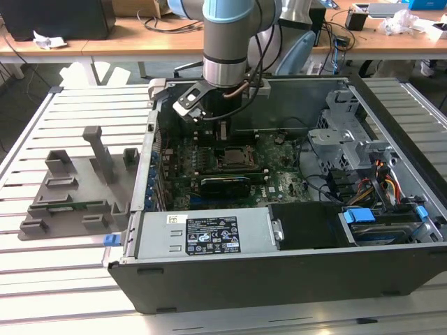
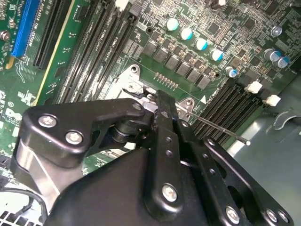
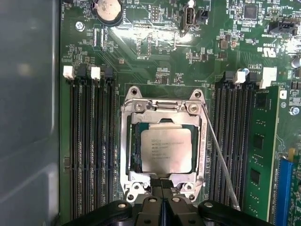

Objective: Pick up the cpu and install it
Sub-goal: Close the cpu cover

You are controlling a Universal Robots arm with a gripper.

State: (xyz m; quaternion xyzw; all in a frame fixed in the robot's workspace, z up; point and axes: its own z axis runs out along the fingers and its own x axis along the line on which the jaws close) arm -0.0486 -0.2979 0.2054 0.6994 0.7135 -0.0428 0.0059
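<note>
The cpu, a silver-grey square plate, lies flat inside the motherboard socket, framed by the socket's metal bracket. In the first wrist view my gripper is shut, its two black fingers pressed together with nothing between them, the tips at the socket's edge just beside the cpu. In the second wrist view the gripper covers most of the socket, so the cpu is hidden there. In the exterior view the gripper hangs just above the socket inside the open computer case.
A thin wire lever slants up from the socket's side. Memory slots flank the socket on both sides. A grey plastic holder tray sits on the slatted table at the exterior view's left. Case walls and drive cages enclose the board.
</note>
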